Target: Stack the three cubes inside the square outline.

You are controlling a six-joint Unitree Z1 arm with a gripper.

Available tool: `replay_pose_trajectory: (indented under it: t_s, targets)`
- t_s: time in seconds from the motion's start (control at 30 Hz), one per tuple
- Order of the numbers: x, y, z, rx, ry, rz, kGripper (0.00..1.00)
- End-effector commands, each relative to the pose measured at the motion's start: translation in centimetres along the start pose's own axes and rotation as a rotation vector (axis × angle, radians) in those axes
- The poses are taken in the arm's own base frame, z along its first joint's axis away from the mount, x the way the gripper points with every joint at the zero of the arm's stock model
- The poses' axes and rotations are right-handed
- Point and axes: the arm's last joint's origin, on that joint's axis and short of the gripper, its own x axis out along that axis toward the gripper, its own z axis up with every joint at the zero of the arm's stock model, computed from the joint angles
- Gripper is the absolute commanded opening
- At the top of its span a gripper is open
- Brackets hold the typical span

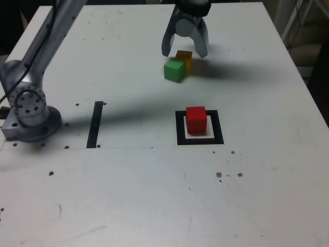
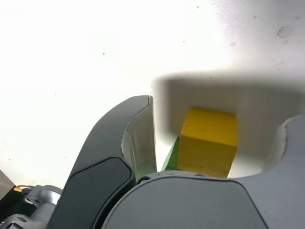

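Exterior view: the gripper (image 1: 185,50) is hanging over the yellow cube (image 1: 185,57), jaws spread open around it untouched, the green cube (image 1: 174,70) touching it, the red cube (image 1: 196,119) sitting inside the square outline (image 1: 180,131).

White speckled table (image 1: 154,206); dim clutter beyond far edges.

The gripper (image 1: 185,51) is hanging with its jaws spread, straddling the yellow cube (image 1: 184,59) without visibly touching it. The green cube (image 1: 174,70) is sitting just in front of the fingertips, against the yellow one. The red cube (image 1: 196,119) is resting inside the square outline (image 1: 200,139), well apart from the pincer, nearer the camera.
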Motion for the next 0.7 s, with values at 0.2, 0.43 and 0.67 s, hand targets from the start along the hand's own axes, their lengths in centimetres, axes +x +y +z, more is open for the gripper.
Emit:
replay_pose_trajectory:
  t_s: [0.2, 0.43, 0.67]
  targets:
    - [0.8, 0.7, 1.1, 0.007, 0.010, -0.007, 0.63]
    - [0.7, 0.8, 1.5, 0.012, -0.001, 0.005, 0.41]
    - [0.7, 0.8, 1.5, 0.016, 0.001, 0.003, 0.40]
